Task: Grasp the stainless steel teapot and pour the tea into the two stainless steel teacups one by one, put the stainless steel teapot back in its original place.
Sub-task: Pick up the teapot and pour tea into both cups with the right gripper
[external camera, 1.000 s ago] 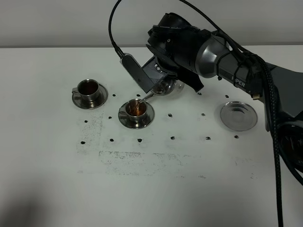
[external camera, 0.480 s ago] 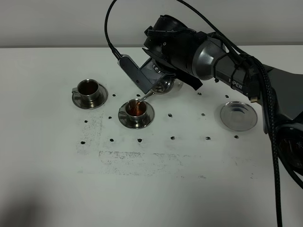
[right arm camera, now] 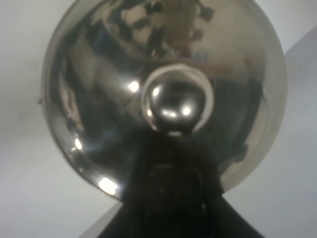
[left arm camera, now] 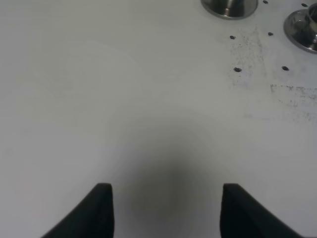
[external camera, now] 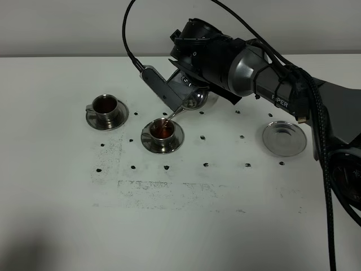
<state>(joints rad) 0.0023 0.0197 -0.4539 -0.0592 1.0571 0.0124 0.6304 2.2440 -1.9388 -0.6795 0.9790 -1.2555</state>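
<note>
My right gripper (external camera: 192,92) is shut on the stainless steel teapot (external camera: 196,101), holding it tilted above the table. Its thin spout (external camera: 176,113) points down into the nearer teacup (external camera: 162,130), which holds dark reddish tea and stands on a saucer. The second teacup (external camera: 106,106), also with tea in it, stands to the left on its own saucer. In the right wrist view the teapot's domed lid and knob (right arm camera: 177,101) fill the picture. The round steel plate (external camera: 284,138) lies bare at the right. My left gripper (left arm camera: 166,208) hovers open over bare table.
The white tabletop (external camera: 186,214) carries small black dot marks and a smudged patch in the middle. The right arm's cables arch over the back of the table. Two saucer edges (left arm camera: 229,6) show at the far side of the left wrist view.
The right wrist has rolled a little further and shifted slightly left, tipping the teapot more. The tea in the nearer cup looks fuller. The left gripper has not moved.
</note>
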